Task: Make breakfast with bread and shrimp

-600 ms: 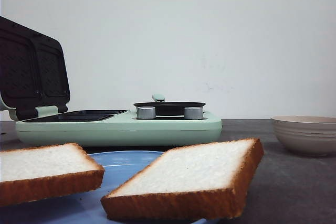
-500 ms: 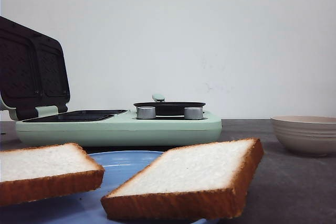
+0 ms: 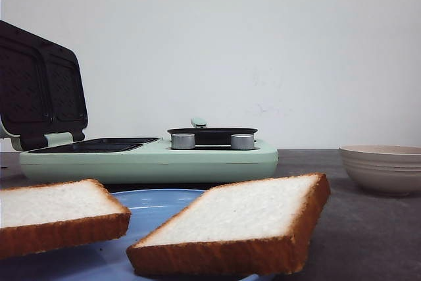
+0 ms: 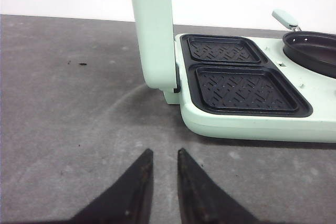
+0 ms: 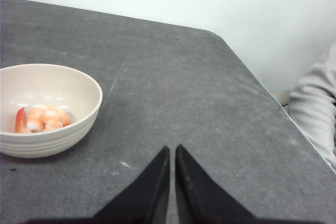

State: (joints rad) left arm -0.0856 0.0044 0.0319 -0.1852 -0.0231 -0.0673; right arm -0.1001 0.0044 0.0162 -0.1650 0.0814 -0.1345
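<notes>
Bread (image 3: 237, 225) lies near the camera in the front view: two slices on a blue plate (image 3: 161, 203), one at the left (image 3: 56, 214) and one at the right, the right one tilted with its far edge raised. Behind them, farther off, stands the green grill (image 3: 148, 156) with its lid (image 3: 41, 87) swung up at the left, two dark ribbed wells (image 4: 233, 80) bare, and a small pan (image 3: 212, 133) on its right half. A bowl (image 5: 44, 108) sits at the right of the table (image 5: 173, 93), with shrimp (image 5: 42, 119) in its bottom.

Neither arm holds anything. The left gripper (image 4: 163, 162) hangs above bare table just near of the grill's hinge corner, jaws a narrow gap apart. The right gripper (image 5: 172, 158) hovers right of the bowl, jaws nearly together (a thin slit shows between them).

By my reading nothing is loaded yet, so a slice into a well looks like the first step. Bread should be light and very soft, and the white face would dent under a hard squeeze; the brown crust edge looks like the firmer place to pinch, across the thickness. The right slice's raised edge offers the easier entry. Either gripper would have to open well wider first.
</notes>
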